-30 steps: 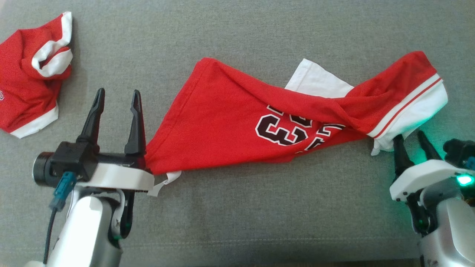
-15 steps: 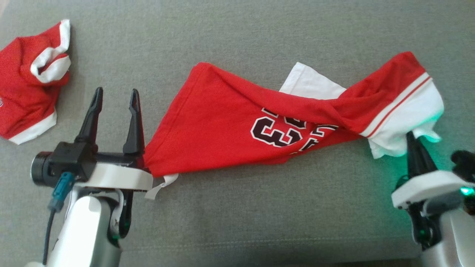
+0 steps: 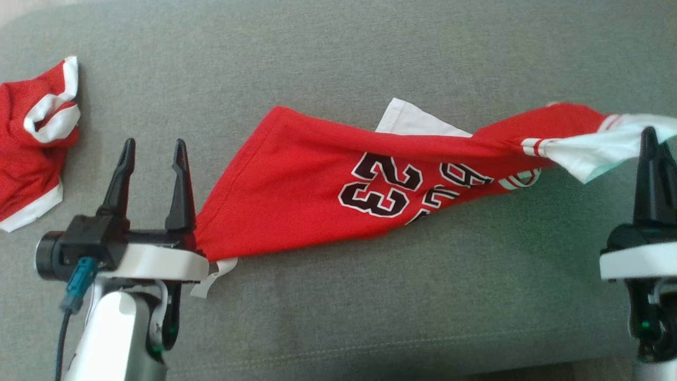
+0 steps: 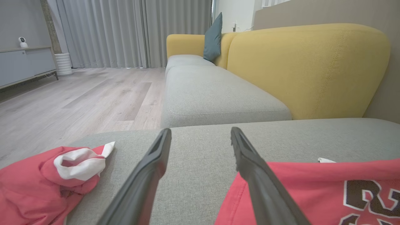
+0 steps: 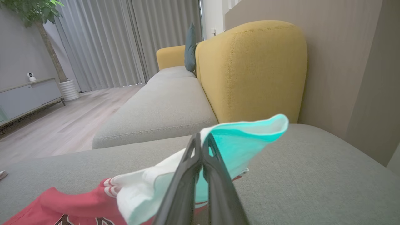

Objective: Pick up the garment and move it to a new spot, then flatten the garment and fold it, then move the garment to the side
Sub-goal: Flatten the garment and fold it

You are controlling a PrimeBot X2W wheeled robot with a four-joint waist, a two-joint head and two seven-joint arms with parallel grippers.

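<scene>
The garment point(image 3: 296, 196), a red jersey with dark numbers and a white band, lies stretched across the grey cushion point(image 3: 370, 317). My right gripper point(image 3: 649, 135) is shut on its white band at the far right and holds that end raised off the cushion. In the right wrist view the band point(image 5: 143, 184) is pinched between the closed fingers point(image 5: 187, 175) of the right gripper point(image 5: 201, 137). My left gripper point(image 3: 154, 143) stands open just left of the garment's lower left corner, with nothing between its fingers. The left wrist view shows the left gripper point(image 4: 200, 131) with its right finger over the garment's edge point(image 4: 312, 187).
A second crumpled red and white garment point(image 3: 31, 159) lies at the cushion's far left, also seen in the left wrist view point(image 4: 31, 187). A yellow backrest point(image 4: 306, 68) rises behind the cushion. Beyond it lie more grey seating point(image 4: 212, 93) and a wooden floor point(image 4: 78, 103).
My right gripper has shut on the garment's white band and drawn that end up, pulling the jersey taut. The head camera has shifted. The left gripper stays open.
</scene>
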